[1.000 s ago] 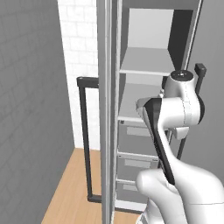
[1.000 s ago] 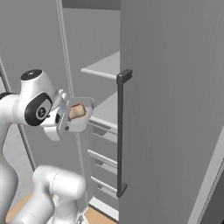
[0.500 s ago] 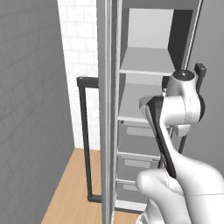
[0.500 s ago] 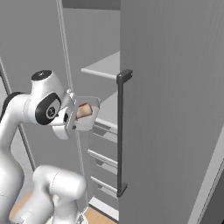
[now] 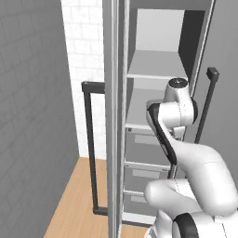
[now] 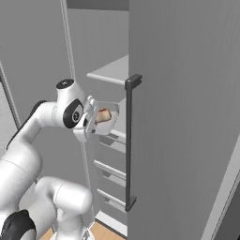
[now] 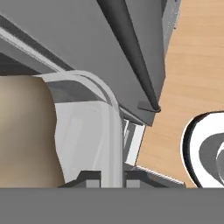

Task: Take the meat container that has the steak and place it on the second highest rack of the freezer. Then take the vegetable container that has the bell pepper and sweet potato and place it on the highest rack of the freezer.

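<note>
Meat container [image 6: 104, 118] held in the air at the open freezer [image 6: 183, 117], beside its dark bar handle [image 6: 130, 140] and level with the shelves, steak inside, gripper [image 7: 109, 178] clamped on the container's rim, wooden floor [image 7: 192, 78] below

Your arm rises from the base, bends at the elbow and reaches up toward the freezer [image 6: 187, 117]. In the left base view the upper link stands in front of the freezer's open shelves, with the round wrist joint at the top. In the right base view the wrist is turned toward the freezer's door edge, and your tool [image 6: 91, 123] sits just beside it. In the hand view your two fingertips [image 7: 89, 179] stand close together at the bottom. They are closed on the wall of the meat container [image 7: 94, 131], which you hold off any shelf.
</note>
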{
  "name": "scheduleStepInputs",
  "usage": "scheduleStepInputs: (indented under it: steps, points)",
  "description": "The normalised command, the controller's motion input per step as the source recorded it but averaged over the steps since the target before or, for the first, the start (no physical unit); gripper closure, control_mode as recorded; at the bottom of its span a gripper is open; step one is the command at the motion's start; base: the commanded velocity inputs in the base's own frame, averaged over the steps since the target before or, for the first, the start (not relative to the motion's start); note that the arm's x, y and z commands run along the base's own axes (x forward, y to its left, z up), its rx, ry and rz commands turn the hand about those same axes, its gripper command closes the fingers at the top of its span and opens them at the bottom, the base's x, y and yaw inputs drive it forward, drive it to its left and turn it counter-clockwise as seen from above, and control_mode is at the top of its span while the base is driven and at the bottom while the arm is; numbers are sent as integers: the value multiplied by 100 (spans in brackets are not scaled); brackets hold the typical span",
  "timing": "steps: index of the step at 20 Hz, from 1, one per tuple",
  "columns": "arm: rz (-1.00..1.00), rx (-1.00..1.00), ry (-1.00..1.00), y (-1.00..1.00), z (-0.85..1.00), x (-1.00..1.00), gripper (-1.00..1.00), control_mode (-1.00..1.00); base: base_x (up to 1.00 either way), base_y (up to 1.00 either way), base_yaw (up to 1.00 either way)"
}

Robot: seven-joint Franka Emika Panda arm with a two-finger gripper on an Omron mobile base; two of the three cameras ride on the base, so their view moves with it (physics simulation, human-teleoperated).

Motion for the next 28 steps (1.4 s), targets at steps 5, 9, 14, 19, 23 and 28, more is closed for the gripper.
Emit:
scheduleStepInputs:
  steps: [5, 9, 14, 19, 23, 28]
  points:
    - [-14, 0, 0, -7, -42, 97, 100, -100, 0, 0, 0]
    - [-9, 0, -2, -20, -34, 89, 100, -100, 0, 0, 0]
    - [-2, 0, -10, -23, -28, 56, 100, -100, 0, 0, 0]
    - [-3, 1, 0, -24, -30, 70, 100, -100, 0, 0, 0]
    - [-4, 0, 0, -21, -50, 63, 100, -100, 0, 0, 0]
    - [-3, 0, 0, -13, -32, 62, 100, -100, 0, 0, 0]
